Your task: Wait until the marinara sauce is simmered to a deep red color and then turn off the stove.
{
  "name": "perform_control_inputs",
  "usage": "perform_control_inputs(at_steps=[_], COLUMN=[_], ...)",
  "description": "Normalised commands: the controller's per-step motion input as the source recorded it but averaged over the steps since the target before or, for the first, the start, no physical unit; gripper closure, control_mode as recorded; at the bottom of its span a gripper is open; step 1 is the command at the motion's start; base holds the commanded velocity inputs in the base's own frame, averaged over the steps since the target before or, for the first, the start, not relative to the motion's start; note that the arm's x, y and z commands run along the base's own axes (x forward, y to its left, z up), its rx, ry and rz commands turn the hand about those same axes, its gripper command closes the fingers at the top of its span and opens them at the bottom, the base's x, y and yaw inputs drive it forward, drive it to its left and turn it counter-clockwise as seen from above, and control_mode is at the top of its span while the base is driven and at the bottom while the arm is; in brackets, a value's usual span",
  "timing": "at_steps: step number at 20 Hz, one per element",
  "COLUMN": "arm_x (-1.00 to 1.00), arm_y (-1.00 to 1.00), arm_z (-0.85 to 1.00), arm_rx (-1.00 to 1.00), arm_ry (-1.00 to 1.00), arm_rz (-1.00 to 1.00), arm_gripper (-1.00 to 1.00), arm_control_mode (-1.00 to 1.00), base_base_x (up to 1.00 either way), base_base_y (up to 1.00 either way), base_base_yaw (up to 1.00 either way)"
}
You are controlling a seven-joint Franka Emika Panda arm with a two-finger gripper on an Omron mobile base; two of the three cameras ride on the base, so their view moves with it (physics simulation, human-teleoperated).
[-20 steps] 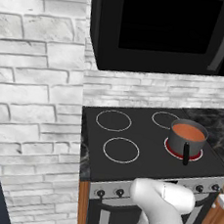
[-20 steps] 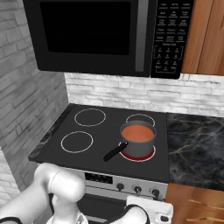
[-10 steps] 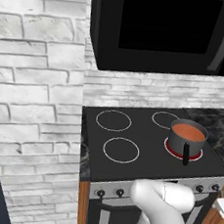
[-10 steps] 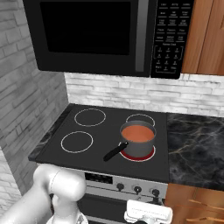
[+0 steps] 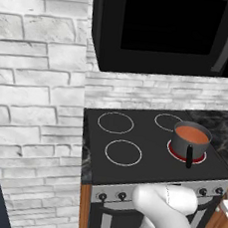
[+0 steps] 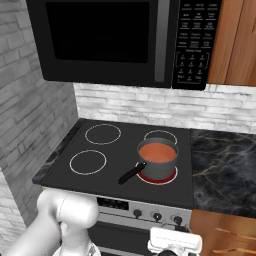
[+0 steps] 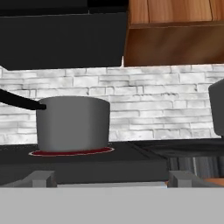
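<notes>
The marinara sauce [image 6: 156,152] is a smooth orange-red disc in a small grey pot [image 6: 158,162] on the stove [image 6: 115,160], over the front right burner, which glows red [image 6: 169,177]. From the left base view the sauce [image 5: 192,134] looks the same orange-red. The pot's black handle [image 6: 132,174] points toward the front. Small black knobs [image 6: 157,216] line the silver front panel. My gripper [image 7: 111,178] is open and holds nothing. It looks low across the cooktop at the pot [image 7: 72,123]. My white hand [image 6: 175,241] hangs just below the knob panel.
A black microwave [image 6: 105,37] hangs over the cooktop, with a wooden cabinet [image 6: 231,40] to its right. Dark marble counter [image 6: 222,170] runs right of the stove and a white brick wall [image 5: 36,92] stands to the left. A grey object [image 7: 217,109] shows at the hand view's right edge.
My arm's lower links have shifted slightly. Pot, sauce colour and the glowing burner look the same.
</notes>
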Motion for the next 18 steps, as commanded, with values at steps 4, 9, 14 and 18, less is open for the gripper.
perform_control_inputs(at_steps=[4,9,14,18], arm_x=[0.29,0.32,0.25,0.05], arm_y=[0.0,0.0,-0.16,-0.31], arm_z=[-0.32,-0.31,-0.15,-0.07], arm_rx=[-0.05,-0.04,0.0,0.0], arm_ry=[0.0,0.0,-0.02,0.0], arm_rz=[0.0,0.0,0.0,0.0], arm_gripper=[-1.0,-1.0,-1.0,-1.0], arm_control_mode=[-1.0,-1.0,-1.0,-1.0], base_base_x=[0.0,0.0,0.0,0.0], base_base_y=[0.0,0.0,0.0,0.0], base_base_yaw=[0.0,0.0,0.0,0.0])
